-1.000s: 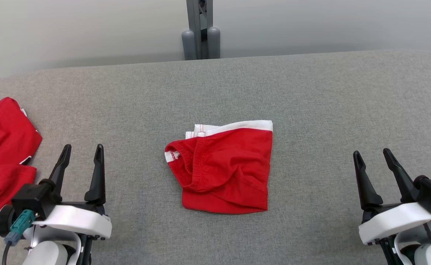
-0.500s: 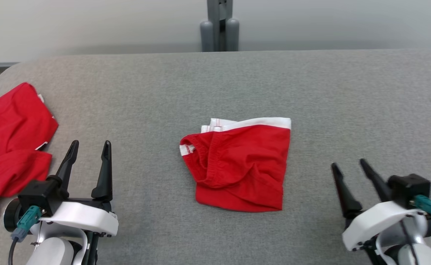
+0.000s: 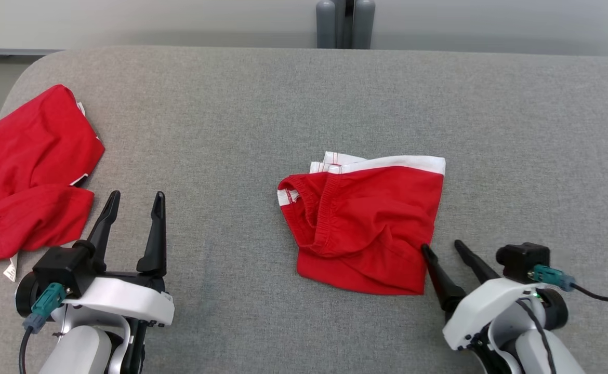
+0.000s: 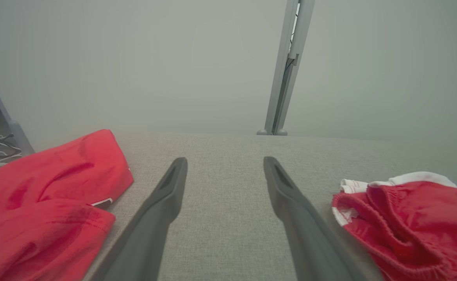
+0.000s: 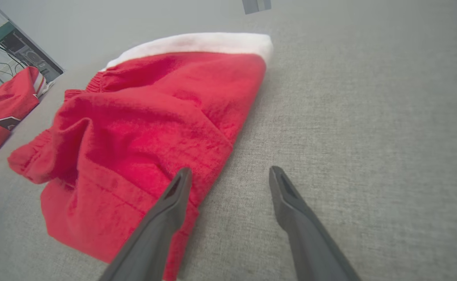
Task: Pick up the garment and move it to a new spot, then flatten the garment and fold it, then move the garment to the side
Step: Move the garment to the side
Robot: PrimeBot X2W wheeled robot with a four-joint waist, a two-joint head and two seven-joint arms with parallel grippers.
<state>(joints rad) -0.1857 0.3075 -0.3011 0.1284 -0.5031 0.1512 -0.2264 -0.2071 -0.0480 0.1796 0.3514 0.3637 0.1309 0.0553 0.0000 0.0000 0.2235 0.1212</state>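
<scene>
The garment (image 3: 366, 223) at the centre of the frame is soft matt red cloth with a white stretchy band, and the second garment (image 3: 28, 171) at the left edge looks the same cloth. The table cover (image 3: 283, 104) is coarse grey woven fabric, dull all over. The left gripper (image 3: 136, 194) and right gripper (image 3: 440, 244) have matt dark plastic-looking fingers on smooth, faintly glossy white shells.

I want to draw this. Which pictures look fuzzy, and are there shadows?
Head view: sharp, even light, only a soft shadow beside the garment. Left wrist view: the wall looks foggy and the left gripper blurs up close. Right wrist view: the garment looks stretched and fuzzy near the right gripper.
</scene>
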